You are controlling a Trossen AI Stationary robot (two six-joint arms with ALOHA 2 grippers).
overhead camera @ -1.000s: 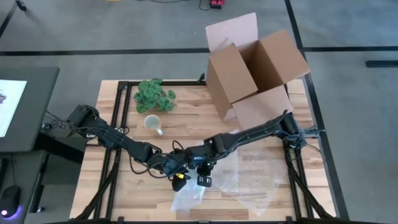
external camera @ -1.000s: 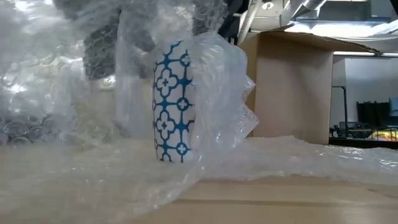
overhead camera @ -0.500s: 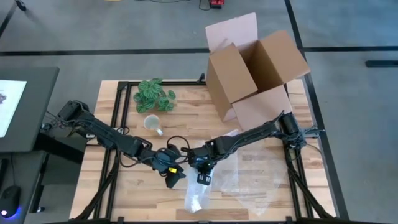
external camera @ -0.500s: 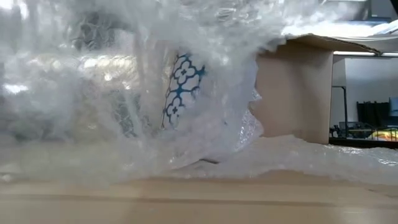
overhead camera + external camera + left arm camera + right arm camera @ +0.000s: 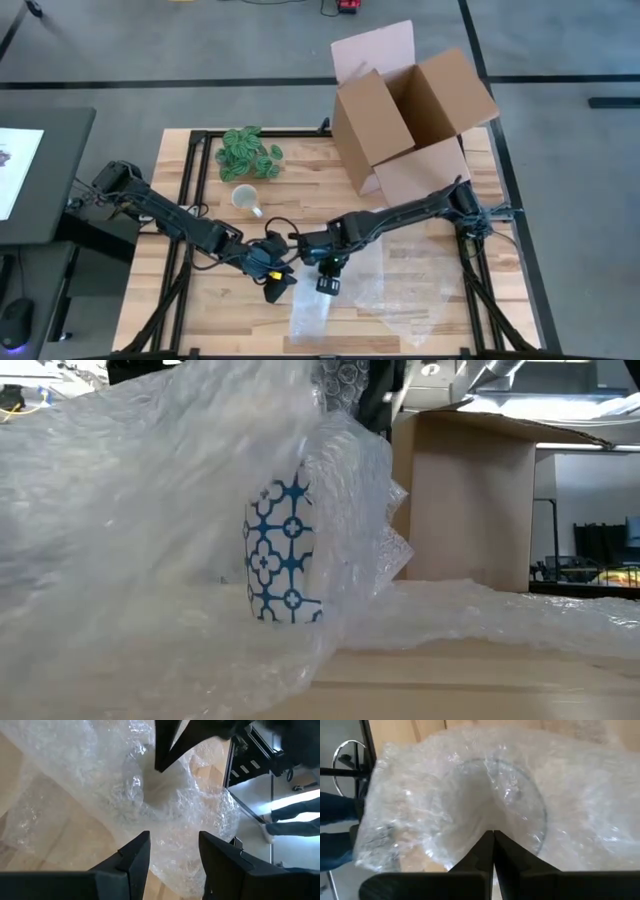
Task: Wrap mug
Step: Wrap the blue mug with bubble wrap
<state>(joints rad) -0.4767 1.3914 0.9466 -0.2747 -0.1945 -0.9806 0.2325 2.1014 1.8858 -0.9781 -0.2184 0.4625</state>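
A mug with a blue pattern (image 5: 283, 555) stands upright on the table, under a sheet of clear bubble wrap (image 5: 150, 510). The high view shows the wrap (image 5: 335, 300) near the table's front edge, while the arms and the wrap hide the mug. My right gripper (image 5: 493, 836) is shut above the mug, whose round rim (image 5: 520, 785) shows through the wrap. It is also in the high view (image 5: 322, 275). My left gripper (image 5: 172, 857) stands open just left of the wrap (image 5: 150, 795) with nothing between its fingers, and appears in the high view (image 5: 278, 285). My right gripper has its two shut fingers on the bubble wrap (image 5: 492, 822) where the wrap lies over the mug's top, coming from above and pointing down. The fingers themselves hide whether an edge or a fold is between them. The wrap hangs over the mug and trails onto the table.
An open cardboard box (image 5: 410, 120) stands upright at the far right. A plain white mug (image 5: 243, 197) and a green plant (image 5: 250, 153) sit at the far left. More bubble wrap (image 5: 420, 275) spreads over the near right of the table.
My left gripper has drawn back a little toward the table's left edge. The bubble wrap, which was already on both sides of the mug, has been pulled up and across the mug toward the left. The mug tipped for a moment and stands upright again.
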